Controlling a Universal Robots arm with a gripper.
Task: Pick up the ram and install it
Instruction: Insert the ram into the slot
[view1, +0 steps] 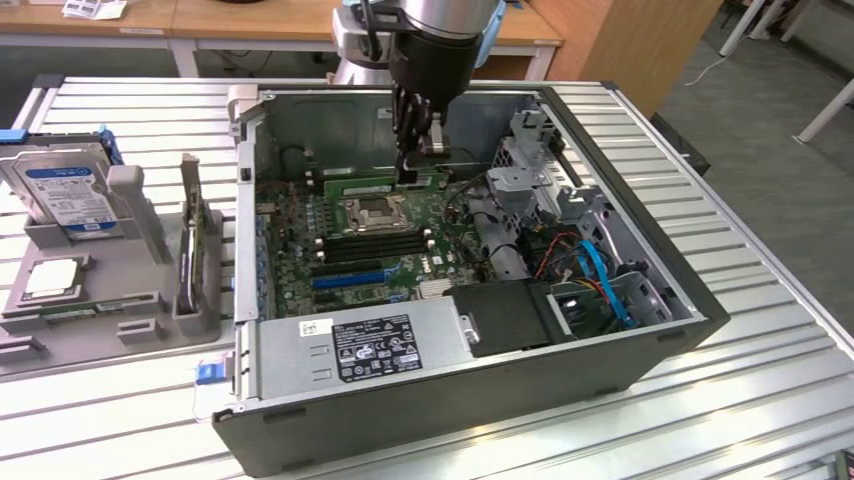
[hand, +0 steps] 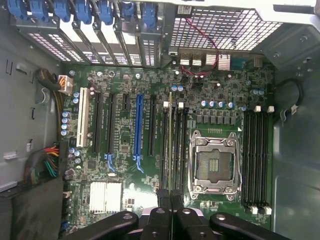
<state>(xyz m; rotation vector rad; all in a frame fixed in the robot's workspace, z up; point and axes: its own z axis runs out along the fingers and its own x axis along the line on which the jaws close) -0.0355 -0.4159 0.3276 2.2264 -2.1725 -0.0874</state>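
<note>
The arm comes down from the far side of the table (view1: 754, 300) and reaches steeply into the open computer case (view1: 467, 415), its wrist almost vertical and the dark claw (view1: 408, 172) pointing straight down at the motherboard (view1: 400, 262). The claw is pinched narrow on the ram (view1: 363, 184), a thin green stick that runs level from the fingertips toward the exterior view's left. It sits over the memory slots on the near side of the processor socket (view1: 370, 212), parallel to them. Whether it is already seated or just above the slot cannot be told.

In the wrist view the two black fingers (hand: 162, 202) stand close together, and the stick appears edge-on as a thin line between them, lined up with the group of slots just beside the socket.

On the exterior view's left, right beside the case, a grey holder tray (view1: 80, 330) rests on the table (a hard drive (view1: 60, 190) and a square silver processor chip (view1: 54, 278) lie in it).
</note>
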